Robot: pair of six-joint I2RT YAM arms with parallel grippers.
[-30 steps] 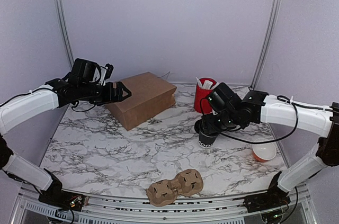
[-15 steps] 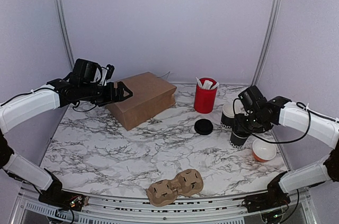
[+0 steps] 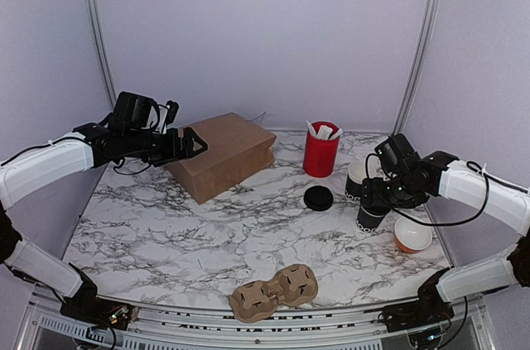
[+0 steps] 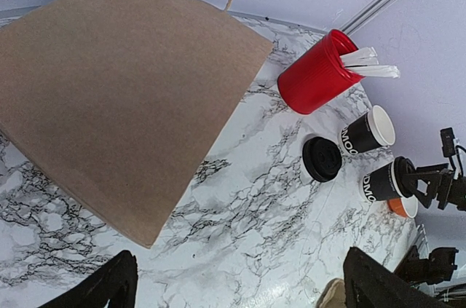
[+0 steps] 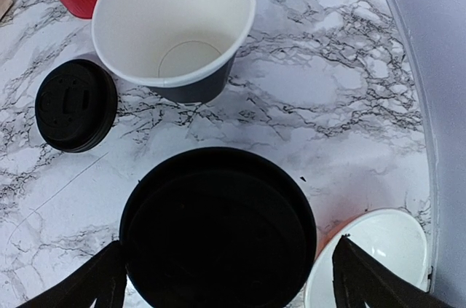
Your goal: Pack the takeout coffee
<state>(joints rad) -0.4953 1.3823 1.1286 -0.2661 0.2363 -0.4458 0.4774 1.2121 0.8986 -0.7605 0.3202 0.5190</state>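
Top view: lidded cup (image 3: 369, 218) stands at the table's (image 3: 207, 226) 3 o'clock edge, right gripper (image 3: 373, 201) down over it. Open cup (image 3: 358, 178) sits at its 11, loose lid (image 3: 318, 198) at 9, bowl (image 3: 412, 235) at 4. Left gripper (image 3: 195, 145) hangs by the bag (image 3: 224, 155) at 10 o'clock, spread hard to judge here.
Left wrist: fingers (image 4: 102, 286) wide, nothing between. White lettering on the cup reads best here.
Right wrist: fingers (image 5: 368, 275) straddle the cup, spread wide. There's a gap on the right side, and the left one is just beside the rim.
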